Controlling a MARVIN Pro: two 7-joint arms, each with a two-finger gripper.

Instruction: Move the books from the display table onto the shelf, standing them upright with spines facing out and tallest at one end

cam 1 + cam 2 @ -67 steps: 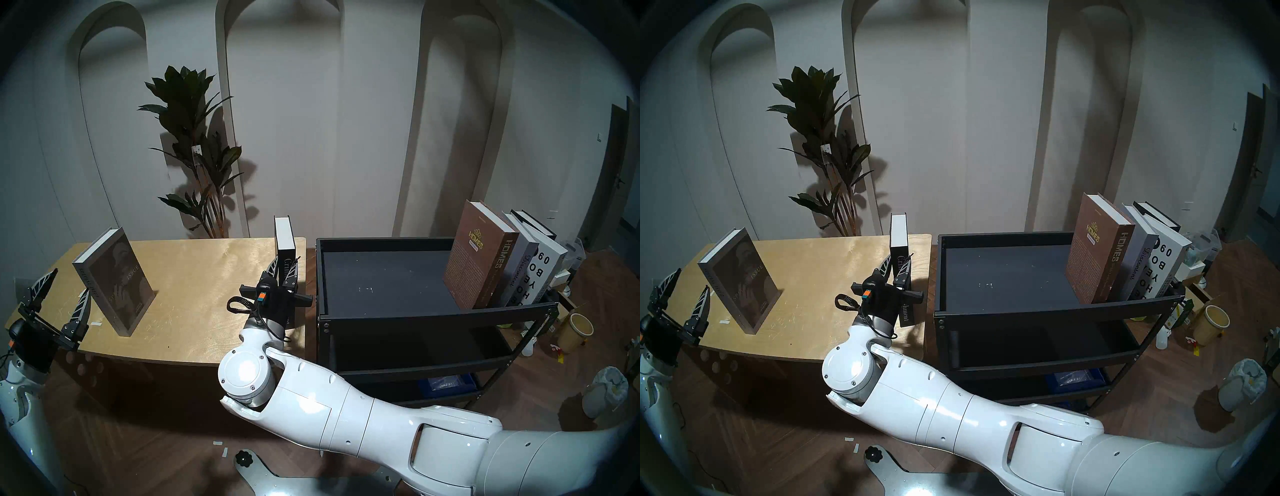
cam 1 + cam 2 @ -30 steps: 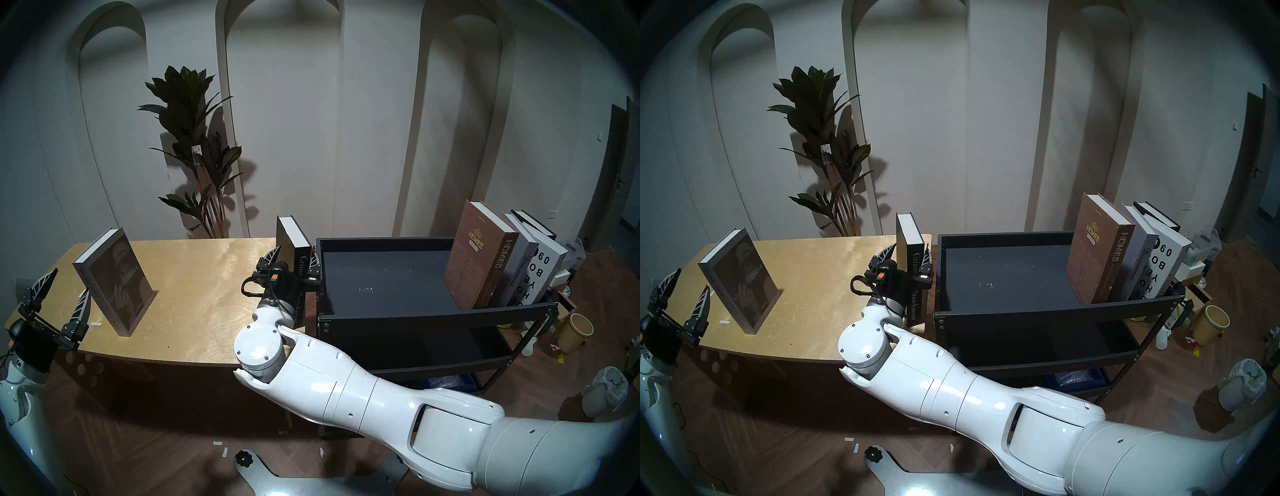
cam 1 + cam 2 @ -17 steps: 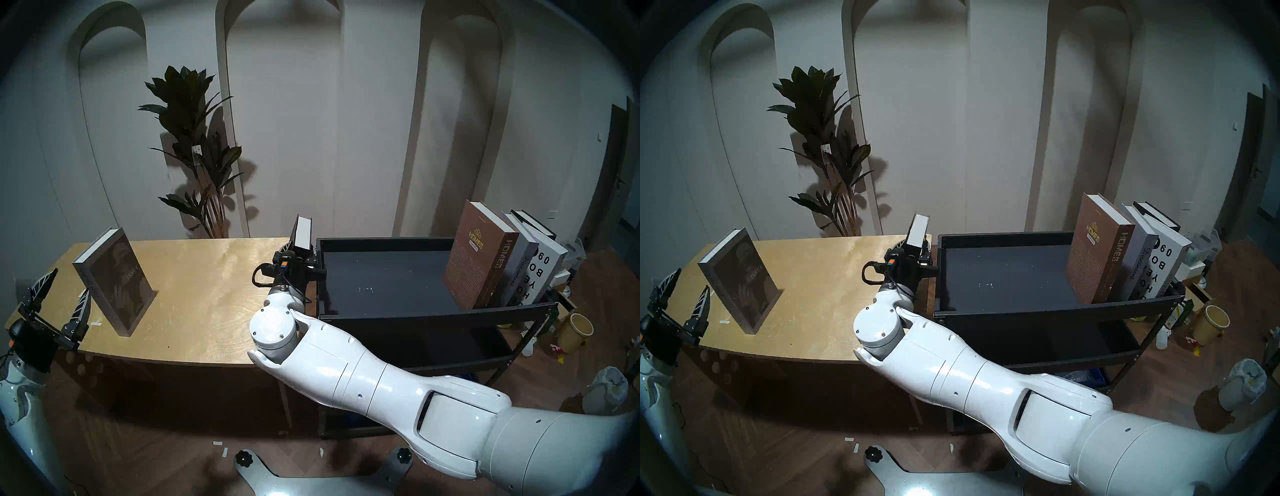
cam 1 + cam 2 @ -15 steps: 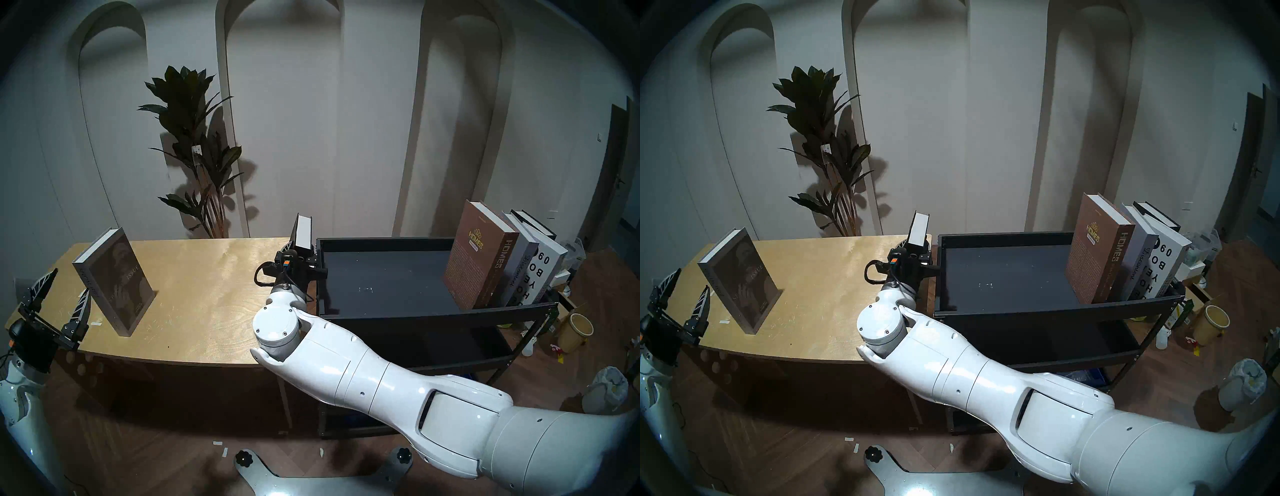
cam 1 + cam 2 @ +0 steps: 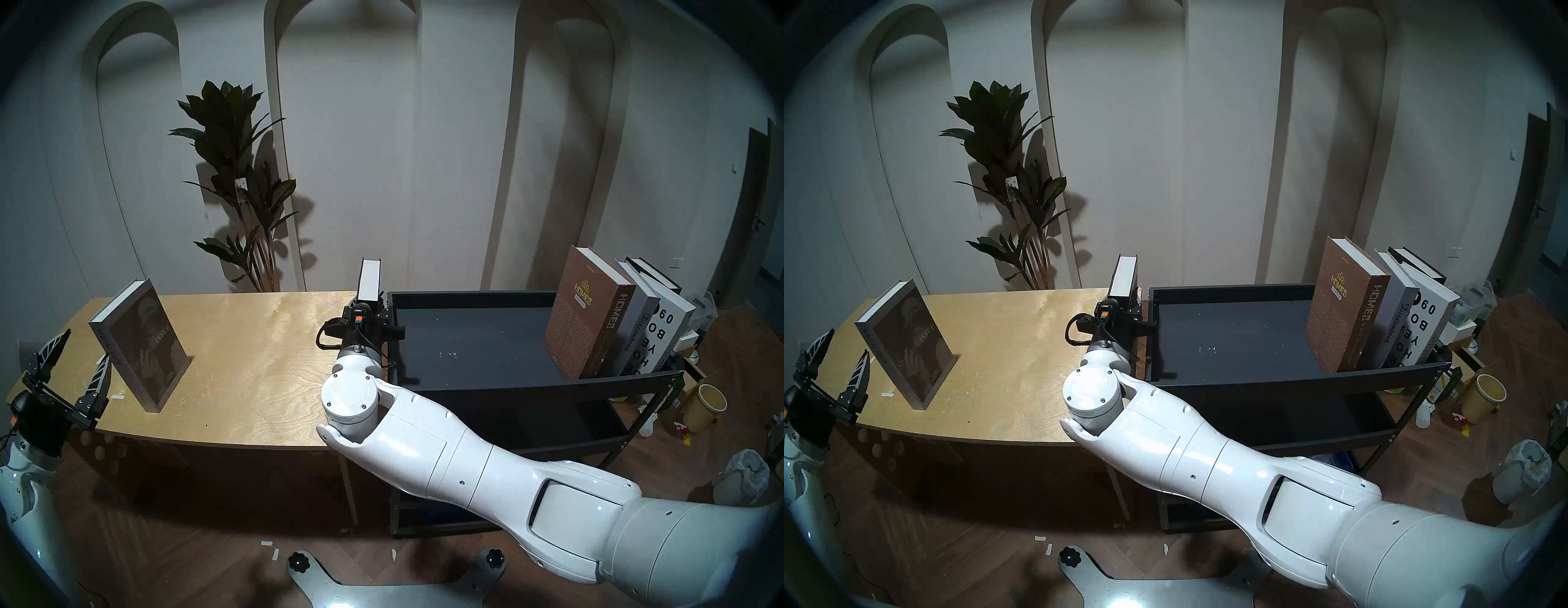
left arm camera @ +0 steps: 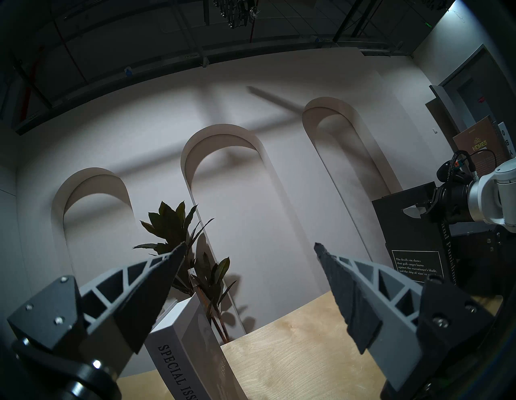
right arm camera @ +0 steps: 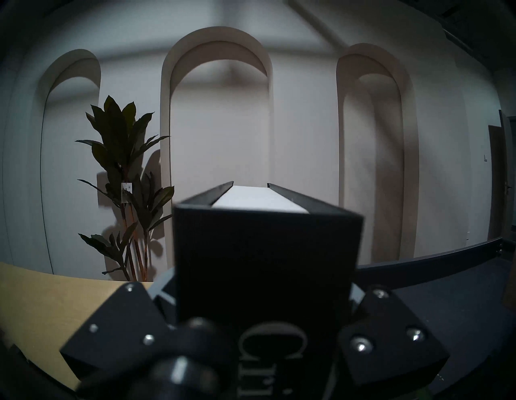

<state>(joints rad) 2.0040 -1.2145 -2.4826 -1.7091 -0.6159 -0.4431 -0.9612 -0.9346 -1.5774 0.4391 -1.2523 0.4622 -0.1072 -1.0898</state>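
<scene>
A wall of arched niches is seen behind the desk (image 5: 237, 339) and, at right, the shelf (image 5: 534, 384). "Crime and Punishment" (image 5: 368, 280), upright at centre, is clamped by the right gripper (image 5: 368, 312) beside the shelf's left rim; the left gripper (image 5: 70, 373) is spread, empty, lower left.

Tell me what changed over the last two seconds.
The right gripper turned the black book spine toward the robot, and carried it right, toward the cart. The left gripper, the Special Issue book and the cart's books stayed put.
</scene>
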